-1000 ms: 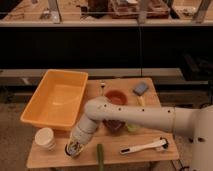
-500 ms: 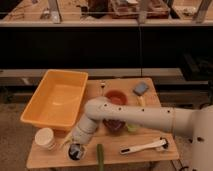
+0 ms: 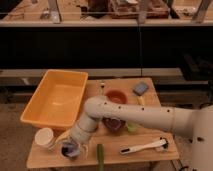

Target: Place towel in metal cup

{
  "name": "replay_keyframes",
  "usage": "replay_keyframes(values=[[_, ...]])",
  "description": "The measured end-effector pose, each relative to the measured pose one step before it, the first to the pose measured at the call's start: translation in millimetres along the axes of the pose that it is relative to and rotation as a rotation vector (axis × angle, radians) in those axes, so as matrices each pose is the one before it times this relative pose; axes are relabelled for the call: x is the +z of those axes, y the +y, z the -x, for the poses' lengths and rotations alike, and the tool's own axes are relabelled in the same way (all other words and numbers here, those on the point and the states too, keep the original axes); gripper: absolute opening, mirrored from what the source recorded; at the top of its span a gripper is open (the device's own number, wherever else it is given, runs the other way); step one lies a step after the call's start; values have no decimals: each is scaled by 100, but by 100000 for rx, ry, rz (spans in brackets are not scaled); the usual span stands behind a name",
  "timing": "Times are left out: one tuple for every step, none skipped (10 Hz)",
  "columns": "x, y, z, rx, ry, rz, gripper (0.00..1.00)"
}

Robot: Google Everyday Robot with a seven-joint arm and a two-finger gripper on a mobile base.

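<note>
Since a second ago my arm has barely moved, and the hand (image 3: 71, 148) still sits right over the metal cup (image 3: 69, 150) at the near left of the worktop (image 3: 150, 137), just right of the white cup (image 3: 44, 137). Towel: I can't make it out on its own; I can't tell what the dark thing at the cup mouth is. The hand is apart, at the cup. Wrist is angled down toward the opening. Arm reaches across in front of the yellow bin (image 3: 55, 97), keeping clear of it. Red bowl (image 3: 116, 96), dark bowl (image 3: 113, 123), blue sponge (image 3: 141, 88), white brush (image 3: 144, 147) and green stick (image 3: 100, 157) are all to the right, well apart from the cup, so no clutter near the drop. Judgement: hand open at the metal cup; whether anything is going in, I can't tell.
</note>
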Motion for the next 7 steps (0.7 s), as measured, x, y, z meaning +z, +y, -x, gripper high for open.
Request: replay_keyframes(values=[[24, -108, -188, 1903, 169, 352, 80], [101, -261, -110, 1281, 114, 509, 80], [91, -159, 10, 195, 78, 371, 80], [-88, -11, -2, 165, 540, 317, 80], [-231, -16, 78, -134, 395, -56, 80], [-585, 274, 165, -725, 478, 120, 80], [-306, 168, 19, -140, 278, 41, 80]])
